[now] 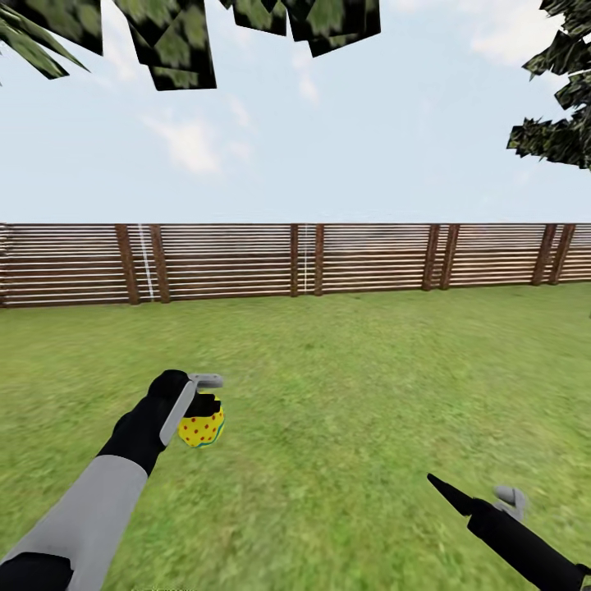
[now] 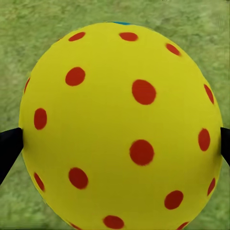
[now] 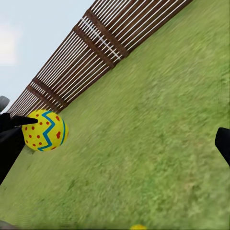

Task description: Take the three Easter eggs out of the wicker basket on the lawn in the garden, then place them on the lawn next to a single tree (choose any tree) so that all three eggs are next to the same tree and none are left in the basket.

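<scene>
My left gripper point(image 1: 202, 410) is shut on a yellow Easter egg point(image 1: 201, 428) with red dots, held a little above the lawn point(image 1: 345, 386). In the left wrist view the egg point(image 2: 120, 129) sits between the two black fingertips point(image 2: 8, 149). The right wrist view shows the same egg point(image 3: 45, 130) with its blue zigzag band, gripped by the left hand. My right gripper point(image 1: 480, 495) is open and holds nothing, low at the right. A small yellow spot point(image 3: 138, 227) lies on the grass; I cannot tell what it is. The wicker basket is out of view.
A brown slat fence point(image 1: 295, 261) crosses the far edge of the lawn. Green leaves point(image 1: 172, 37) hang overhead, and darker foliage point(image 1: 558, 123) reaches in at the right. No trunk is in view. Open grass stretches ahead.
</scene>
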### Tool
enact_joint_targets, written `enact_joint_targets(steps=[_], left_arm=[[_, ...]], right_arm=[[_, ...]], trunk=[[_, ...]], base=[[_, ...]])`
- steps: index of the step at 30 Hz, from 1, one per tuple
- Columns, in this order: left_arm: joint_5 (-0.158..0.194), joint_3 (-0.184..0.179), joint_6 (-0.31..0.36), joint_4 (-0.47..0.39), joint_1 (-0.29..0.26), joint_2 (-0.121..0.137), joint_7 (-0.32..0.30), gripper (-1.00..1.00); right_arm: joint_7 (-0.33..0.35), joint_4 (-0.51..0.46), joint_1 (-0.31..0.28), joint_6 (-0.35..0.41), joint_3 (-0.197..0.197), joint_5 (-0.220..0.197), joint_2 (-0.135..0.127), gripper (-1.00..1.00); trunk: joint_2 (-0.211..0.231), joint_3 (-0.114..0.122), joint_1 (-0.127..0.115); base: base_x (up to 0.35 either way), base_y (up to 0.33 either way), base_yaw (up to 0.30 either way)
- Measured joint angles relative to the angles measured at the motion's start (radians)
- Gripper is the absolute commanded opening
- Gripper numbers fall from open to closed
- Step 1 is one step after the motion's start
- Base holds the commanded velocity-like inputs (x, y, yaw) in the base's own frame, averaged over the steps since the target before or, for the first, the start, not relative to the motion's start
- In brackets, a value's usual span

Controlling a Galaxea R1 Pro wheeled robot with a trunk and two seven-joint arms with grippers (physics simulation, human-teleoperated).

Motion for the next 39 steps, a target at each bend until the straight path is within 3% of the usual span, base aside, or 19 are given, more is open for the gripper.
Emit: enact_joint_targets(steps=[10, 15, 23, 29, 39], left_arm=[[0.000, 0.000, 0.000, 0.001, 0.000, -0.001, 0.000, -1.00], [0.000, 0.001, 0.000, 0.000, 0.000, -0.001, 0.000, -1.00], [0.002, 0.001, 0.000, 0.002, -0.001, 0.002, -0.001, -1.00], [0.009, 0.004, 0.000, 0.195, -0.001, 0.002, -0.005, -1.00], [0.010, 0.012, 0.000, 0.298, -0.007, 0.010, -0.003, -1.00]], right_arm=[[-0.027, -0.002, 0.000, 0.000, 0.002, 0.002, 0.002, 1.00], [-0.083, -0.002, 0.000, 0.000, 0.056, 0.002, 0.001, 1.00], [-0.088, -0.005, 0.000, 0.000, 0.065, 0.002, 0.001, 1.00], [-0.087, -0.008, 0.000, -0.001, 0.066, 0.001, 0.002, 1.00], [-0.087, -0.009, 0.000, -0.001, 0.068, 0.001, 0.002, 1.00]], trunk=[[0.000, 0.006, 0.000], [0.000, 0.001, 0.000], [0.000, -0.010, 0.000], [0.000, -0.018, 0.000], [0.000, -0.031, 0.000]], base=[[0.000, 0.000, 0.141], [0.000, 0.000, 0.074], [0.000, 0.000, 0.163], [0.000, 0.000, 0.170], [0.000, 0.000, 0.171]])
